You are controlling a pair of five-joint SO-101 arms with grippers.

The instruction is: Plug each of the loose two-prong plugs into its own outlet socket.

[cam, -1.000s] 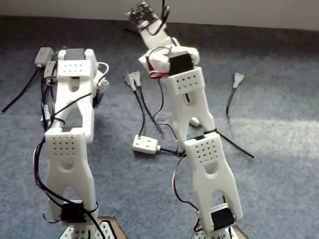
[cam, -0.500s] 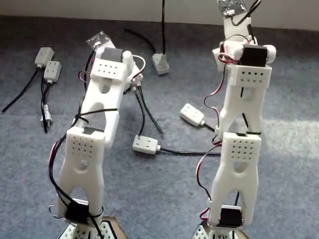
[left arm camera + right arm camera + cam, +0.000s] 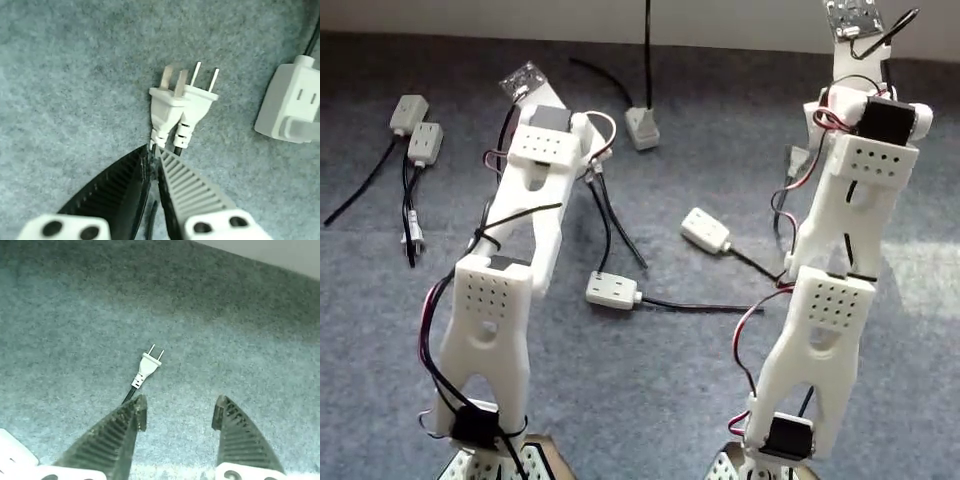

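The right arm (image 3: 847,215) has swung further right. Its right gripper (image 3: 179,412) hangs partly open over the carpet (image 3: 250,340) — a lone plug (image 3: 148,364) lies just ahead. The left gripper (image 3: 154,150) is nearly closed, above the tails of the paired plugs (image 3: 175,102) — near an outlet socket (image 3: 290,107).

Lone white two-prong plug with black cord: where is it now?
The white two-prong plug lies on the grey carpet ahead of the open right gripper in the right wrist view.

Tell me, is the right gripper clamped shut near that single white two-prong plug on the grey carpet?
No: the right gripper is open, as the right wrist view shows; it is indeed near the white two-prong plug on the grey carpet.
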